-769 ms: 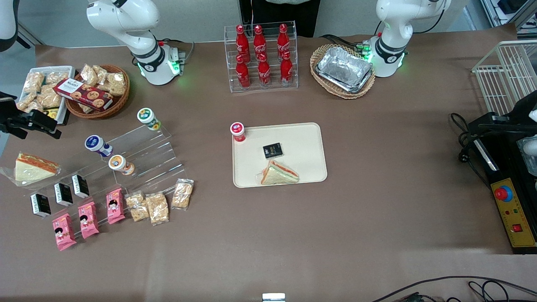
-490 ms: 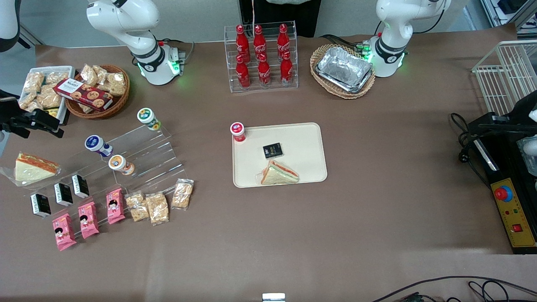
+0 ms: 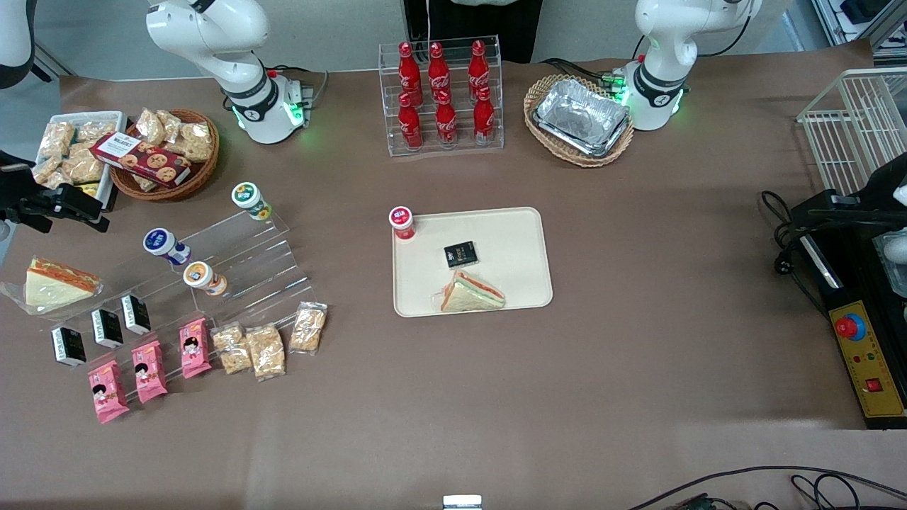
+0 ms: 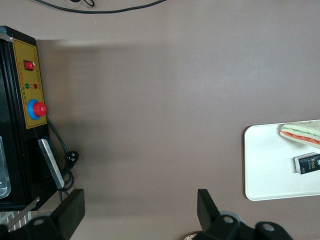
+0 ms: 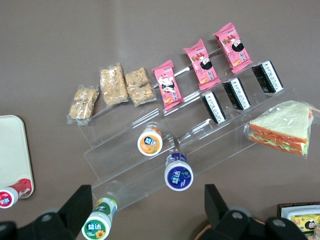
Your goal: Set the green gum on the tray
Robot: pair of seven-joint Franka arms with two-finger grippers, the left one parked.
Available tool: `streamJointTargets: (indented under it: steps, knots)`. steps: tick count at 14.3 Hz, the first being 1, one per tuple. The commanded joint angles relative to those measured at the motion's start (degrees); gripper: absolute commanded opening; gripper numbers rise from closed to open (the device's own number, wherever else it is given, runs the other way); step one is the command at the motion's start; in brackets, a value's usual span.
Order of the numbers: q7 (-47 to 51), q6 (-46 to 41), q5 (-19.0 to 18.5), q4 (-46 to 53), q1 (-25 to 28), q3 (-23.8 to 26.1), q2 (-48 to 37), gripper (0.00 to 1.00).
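The green gum (image 3: 249, 199), a small bottle with a green-and-white lid, stands on the top step of a clear acrylic stand (image 3: 262, 262); its lid shows as green gum (image 5: 98, 225) in the right wrist view. The beige tray (image 3: 514, 237) lies mid-table, its edge also showing as tray (image 5: 12, 150). My right gripper (image 3: 88, 212) hovers open and holding nothing at the working arm's end of the table, sideways from the gum. In the wrist view the gripper (image 5: 146, 201) has the gum close by one finger.
A blue-lidded bottle (image 3: 164, 244) and an orange-lidded bottle (image 3: 204, 278) stand on lower steps. A red-lidded bottle (image 3: 402, 222), a black packet (image 3: 460, 253) and a sandwich (image 3: 471, 294) are on the tray. A snack basket (image 3: 166, 152) and a cola rack (image 3: 441, 95) stand farther from the camera.
My gripper has stayed practically still. Nothing on the table has moved.
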Motion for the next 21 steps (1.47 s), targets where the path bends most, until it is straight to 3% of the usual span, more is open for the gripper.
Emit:
streamJointTargets:
  steps: [1,9,11,15,21]
  knots:
    - [0.20,-1.09,0.29,0.16,0.01,0.03,0.13,1.00]
    - [1.95,-3.03,0.81,-2.81,1.94,0.65,-2.06,1.00]
    - [9.91,-0.49,0.81,-8.33,2.65,2.75,-6.53,1.00]
    - [15.57,5.94,0.81,-22.32,3.17,6.88,-16.03,1.00]
    - [17.87,6.55,2.57,-28.75,5.02,7.59,-19.03,1.00]
